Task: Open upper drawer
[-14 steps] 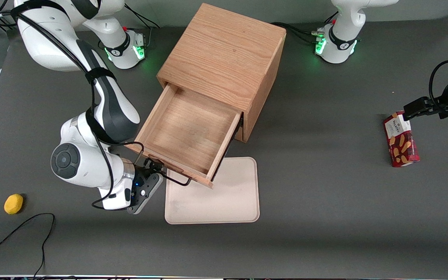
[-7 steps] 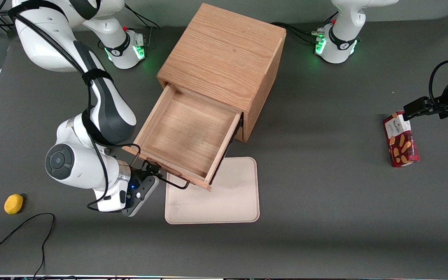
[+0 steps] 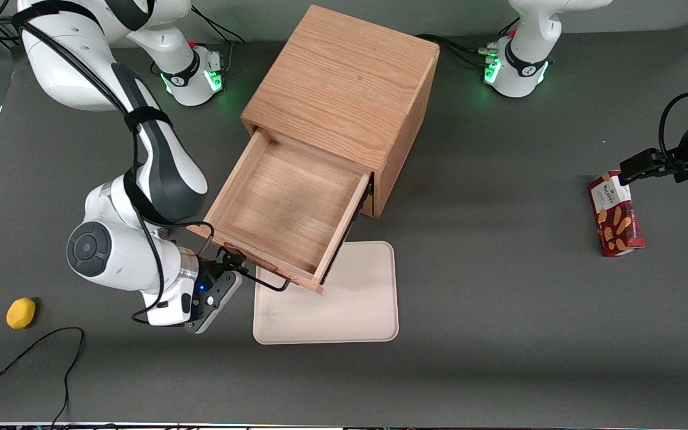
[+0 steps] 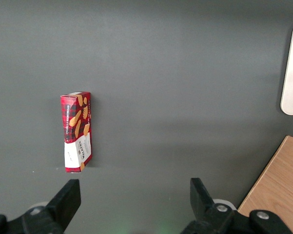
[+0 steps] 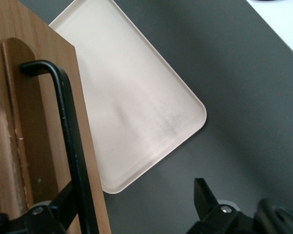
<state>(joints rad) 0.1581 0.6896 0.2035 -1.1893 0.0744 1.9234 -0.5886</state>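
The upper drawer of the wooden cabinet is pulled far out, and its inside is empty. Its thin black bar handle sits on the drawer front facing the front camera. My right gripper is at the end of that handle toward the working arm's end of the table. In the right wrist view the gripper is open. The handle runs along the drawer front close beside one finger; the other finger stands far from it. The lower drawer is hidden under the upper one.
A cream tray lies flat on the table under the drawer's front edge, also in the right wrist view. A yellow round object and a black cable lie toward the working arm's end. A red biscuit box lies toward the parked arm's end.
The drawer has slid a little farther out toward the front camera. My gripper and wrist have shifted slightly toward the working arm's end of the table.
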